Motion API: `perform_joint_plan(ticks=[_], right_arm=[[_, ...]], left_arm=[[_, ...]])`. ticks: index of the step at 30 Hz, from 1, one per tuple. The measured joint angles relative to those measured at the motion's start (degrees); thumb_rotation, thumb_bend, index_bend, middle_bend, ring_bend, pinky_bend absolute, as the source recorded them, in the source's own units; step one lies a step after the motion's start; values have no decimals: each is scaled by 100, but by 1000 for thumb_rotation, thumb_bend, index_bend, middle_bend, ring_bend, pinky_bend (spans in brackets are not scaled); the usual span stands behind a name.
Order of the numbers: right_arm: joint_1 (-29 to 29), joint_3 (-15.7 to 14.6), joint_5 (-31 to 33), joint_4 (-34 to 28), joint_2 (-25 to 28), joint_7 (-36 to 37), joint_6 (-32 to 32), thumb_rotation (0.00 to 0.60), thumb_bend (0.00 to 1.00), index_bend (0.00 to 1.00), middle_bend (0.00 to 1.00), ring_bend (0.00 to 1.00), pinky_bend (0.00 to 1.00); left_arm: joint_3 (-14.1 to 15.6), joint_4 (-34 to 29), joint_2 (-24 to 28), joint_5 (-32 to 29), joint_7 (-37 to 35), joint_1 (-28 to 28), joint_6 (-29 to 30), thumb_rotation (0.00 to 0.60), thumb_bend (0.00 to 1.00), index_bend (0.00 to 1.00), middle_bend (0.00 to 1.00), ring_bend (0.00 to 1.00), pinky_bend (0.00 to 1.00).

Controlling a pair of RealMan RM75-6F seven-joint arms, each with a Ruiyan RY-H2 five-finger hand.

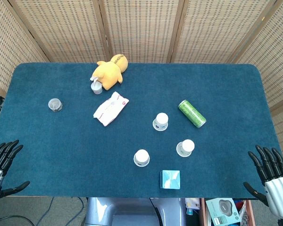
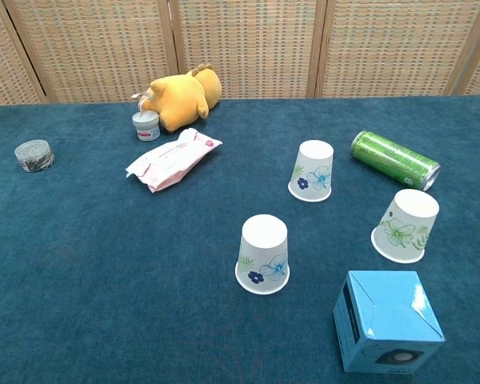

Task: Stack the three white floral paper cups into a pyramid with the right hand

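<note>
**Three cups apart on the table, both hands idle at the near corners**

Head view only: both hands, plus the full outline of the table, blue cloth, screen panels behind. Chest view shows neither hand but gives cup detail: all three upside down, floral print visible, which the top-down view reduces to white discs.

Left hand sits at the near left corner, fingers spread and pointing away from the robot, thumb out to the side, holding nothing. Right hand mirrors it at the near right corner, fingers apart, thumb out, also holding nothing. Both are held up above the table, well apart from every object.

Objects, big to small:
- Yellow plush, far centre-left, lying on its side.
- Wipes pack, near the plush, twd the robot.
- Green can, on its side, right of centre.
- Blue box, near edge, centre-right. Chest view shows a round dark opening on its near face.
- Far cup, left of the can.
- Right cup, betw. can and box; in chest view it looks slightly tilted.
- Near cup, left of the box.
- White jar, touching the plush.
- Small round tin, far left, alone.

Cups stand separate, none stacked or touching.
</note>
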State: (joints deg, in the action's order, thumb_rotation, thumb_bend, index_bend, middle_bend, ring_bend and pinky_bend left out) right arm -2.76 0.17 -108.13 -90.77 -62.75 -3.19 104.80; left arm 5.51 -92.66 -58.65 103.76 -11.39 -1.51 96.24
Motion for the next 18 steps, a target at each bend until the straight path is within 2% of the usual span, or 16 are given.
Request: perform_joint_plan(ticks=[10, 13, 18], right_arm=[[31, -39, -27, -7, -27, -149, -151, 600, 0, 29, 0, 0, 0], [115, -36, -62, -42, 4, -154, -274, 600, 0, 29, 27, 0, 0], [472, 22, -36, -276, 198, -125, -881, 600, 0, 29, 99, 14, 76]], left_arm=[[-12, -10, 5, -40, -5, -10, -35, 600, 81, 0, 0, 0, 0], [-34, -23, 4, -86, -4, -5, -31, 600, 83, 0, 0, 0, 0], [-61, -57, -16, -138, 81, -16, -84, 600, 85, 0, 0, 0, 0]])
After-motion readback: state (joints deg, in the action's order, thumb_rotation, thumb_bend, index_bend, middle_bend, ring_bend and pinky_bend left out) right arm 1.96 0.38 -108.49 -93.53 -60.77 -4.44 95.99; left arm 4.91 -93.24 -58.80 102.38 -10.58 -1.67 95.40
